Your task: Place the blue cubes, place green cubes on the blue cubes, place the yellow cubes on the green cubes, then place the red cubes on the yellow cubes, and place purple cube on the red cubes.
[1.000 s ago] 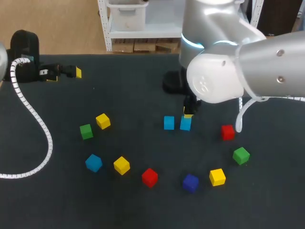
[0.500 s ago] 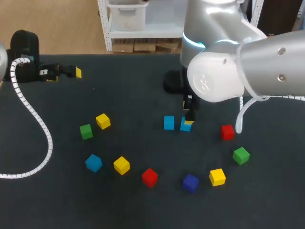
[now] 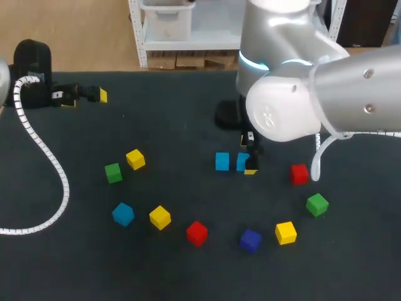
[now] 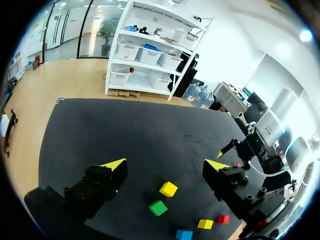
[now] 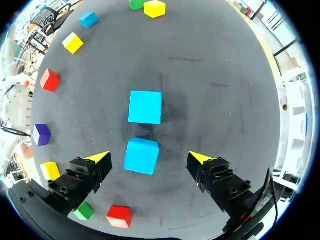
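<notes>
My right gripper (image 5: pixel 148 158) hangs low over the middle of the worktop (image 3: pixel 169 113), fingers spread wide. The near blue cube (image 5: pixel 142 155) sits between them with a gap to each yellow tip, so it is not clamped. The far blue cube (image 5: pixel 145 107) lies just ahead, close to the first but apart, with a thin strip of mat showing between their faces.

In the head view my right arm (image 3: pixel 313 94) comes in from the right and hides the far right part of the worktop. A broad stretch of dark mat runs from the blue pair to the far edge and across to the left.

The other cubes curve round the near side. On the left are the left green cube (image 3: pixel 113 172), the upper yellow cube (image 3: pixel 135 158), the third blue cube (image 3: pixel 123 214) and the lower yellow cube (image 3: pixel 160 217). Then come the near red cube (image 3: pixel 197 232), the purple cube (image 3: pixel 250 240) and the right yellow cube (image 3: pixel 286 232). The right green cube (image 3: pixel 317 204) and the right red cube (image 3: pixel 299 174) complete the curve. That red one is the closest to my right gripper, on its right.

My left gripper (image 3: pixel 86 99) sits at the far left corner near the far edge, fingers apart and holding nothing. A white coiled cable (image 3: pixel 44 157) trails from that arm down the left side to the left edge.
</notes>
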### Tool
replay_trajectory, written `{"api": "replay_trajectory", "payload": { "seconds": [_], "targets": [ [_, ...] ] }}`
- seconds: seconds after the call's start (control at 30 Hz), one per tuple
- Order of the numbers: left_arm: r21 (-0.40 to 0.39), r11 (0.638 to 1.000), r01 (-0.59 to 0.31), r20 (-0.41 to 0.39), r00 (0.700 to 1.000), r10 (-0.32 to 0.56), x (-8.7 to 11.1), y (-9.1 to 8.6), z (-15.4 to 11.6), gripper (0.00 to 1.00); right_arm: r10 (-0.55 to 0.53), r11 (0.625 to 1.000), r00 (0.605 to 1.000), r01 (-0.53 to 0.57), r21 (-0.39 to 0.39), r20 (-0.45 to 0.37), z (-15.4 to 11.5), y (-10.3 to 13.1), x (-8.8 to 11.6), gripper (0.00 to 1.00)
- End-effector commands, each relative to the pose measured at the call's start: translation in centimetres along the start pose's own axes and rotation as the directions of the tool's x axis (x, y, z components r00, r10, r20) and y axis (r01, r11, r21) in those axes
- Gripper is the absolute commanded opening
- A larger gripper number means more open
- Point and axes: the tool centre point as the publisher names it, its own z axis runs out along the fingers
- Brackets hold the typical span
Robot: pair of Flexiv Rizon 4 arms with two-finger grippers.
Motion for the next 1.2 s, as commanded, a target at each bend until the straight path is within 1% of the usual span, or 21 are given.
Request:
{"api": "replay_trajectory", "payload": {
  "seconds": [0.03,0.07,0.1,0.33,0.57,0.8,1.03,1.13,1.2],
  "targets": [
    [0.005,1.0,-0.001,0.004,1.0,0.001,0.1,0.1,0.0,1.0,-0.006,1.0,1.0,0.006,-0.004,-0.004,0.5,-0.1,-0.2,0.24],
    [0.005,1.0,-0.001,0.004,1.0,0.001,0.1,0.1,0.0,1.0,-0.008,1.0,1.0,0.008,-0.004,-0.004,0.5,-0.1,-0.2,0.04],
    [0.005,1.0,-0.001,0.004,1.0,0.001,0.1,0.1,0.0,1.0,-0.013,1.0,1.0,0.013,-0.005,-0.002,0.5,-0.1,-0.2,0.0],
    [0.005,1.0,-0.001,0.004,1.0,0.001,0.1,0.1,0.0,1.0,-0.11,0.994,0.994,0.11,-0.003,0.0,0.4,0.1,0.1,0.0],
    [0.005,1.0,-0.001,0.004,1.0,0.001,0.1,0.1,0.0,1.0,-0.128,0.992,0.992,0.128,-0.005,0.0,0.1,-0.1,0.0,0.0],
    [0.005,1.0,-0.001,0.004,1.0,0.001,0.1,0.1,0.0,1.0,-0.165,0.986,0.986,0.165,-0.022,0.013,-0.4,0.8,-0.1,0.0],
    [0.005,1.0,-0.001,0.004,1.0,0.001,0.1,0.1,0.0,1.0,-0.161,0.987,0.987,0.162,-0.022,0.017,-0.4,1.1,-0.7,0.0],
    [0.005,1.0,-0.001,0.004,1.0,0.001,0.1,0.1,0.0,1.0,-0.149,0.988,0.989,0.15,-0.023,0.018,-0.3,1.4,-0.8,0.0],
    [0.005,1.0,-0.001,0.004,1.0,0.001,0.1,0.1,0.0,1.0,-0.123,0.992,0.992,0.123,-0.021,0.015,-0.1,1.4,-0.9,0.0]
  ]
}}
